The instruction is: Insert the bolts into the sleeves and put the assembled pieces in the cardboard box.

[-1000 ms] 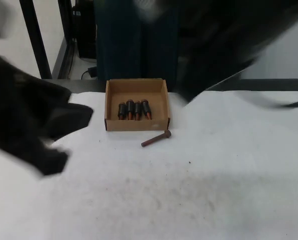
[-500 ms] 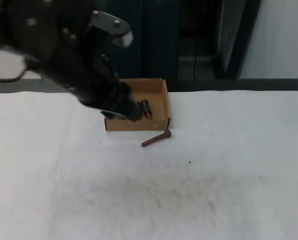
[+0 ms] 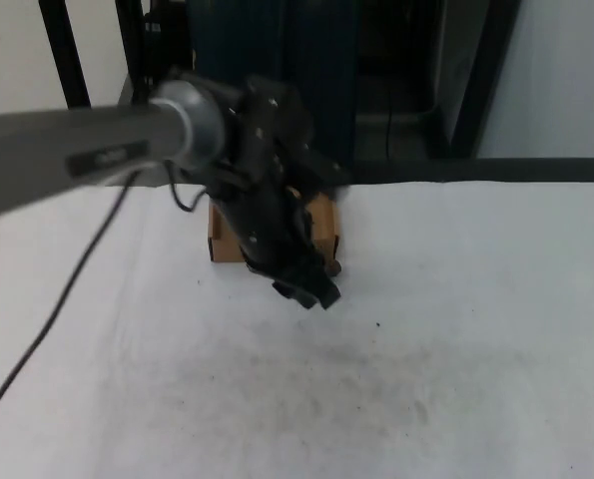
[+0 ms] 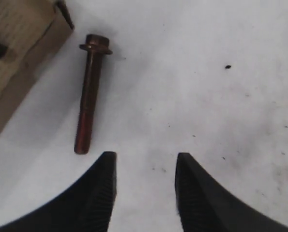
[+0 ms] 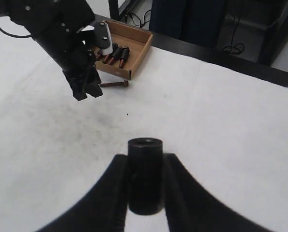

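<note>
Bolt [image 4: 90, 94] is lying flat on the white tabletop [image 4: 221, 121] beside the cardboard box [image 4: 18, 48], just off one fingertip [image 4: 102, 186] of the left hand [image 4: 144, 162], which is hovering with fingers spread. From high the left arm [image 3: 87, 155] is covering much of the box, but the right wrist view is showing assembled pieces [image 5: 113, 54] inside it and the right hand [image 5: 144, 162] gripping an upright black sleeve [image 5: 144, 186].

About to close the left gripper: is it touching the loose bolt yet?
Apart. The left wrist view shows bare bench between the bolt and the left gripper's open fingers.
</note>
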You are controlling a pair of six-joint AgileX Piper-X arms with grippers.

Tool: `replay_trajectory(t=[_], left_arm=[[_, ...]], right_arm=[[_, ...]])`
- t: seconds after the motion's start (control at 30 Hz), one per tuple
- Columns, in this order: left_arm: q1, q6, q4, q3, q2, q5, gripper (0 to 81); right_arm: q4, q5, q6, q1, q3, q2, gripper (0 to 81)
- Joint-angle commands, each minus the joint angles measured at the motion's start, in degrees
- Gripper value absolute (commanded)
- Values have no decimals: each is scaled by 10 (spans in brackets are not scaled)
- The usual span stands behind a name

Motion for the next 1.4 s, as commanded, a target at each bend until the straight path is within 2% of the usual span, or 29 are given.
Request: replay_trajectory(t=[0.0, 0.13, 0.53, 0.7, 1.03, 1.37], left_arm=[[-12, 21, -3, -46, 35, -51, 384], [-9, 26, -20, -86, 59, -77, 384], [27, 51, -42, -108, 63, -70, 384], [21, 34, -41, -108, 63, -35, 384], [-12, 38, -32, -108, 66, -37, 384], [-12, 40, -30, -109, 91, -54, 384]], right_arm=[[-3, 0, 4, -3, 14, -4, 3], [-3, 0, 4, -3, 31, -4, 3], [-43, 1, -19, -3, 47, -4, 3], [-65, 1, -23, -3, 47, -4, 3], [-67, 1, -38, -3, 47, -4, 3], [-62, 1, -37, -3, 47, -4, 3]])
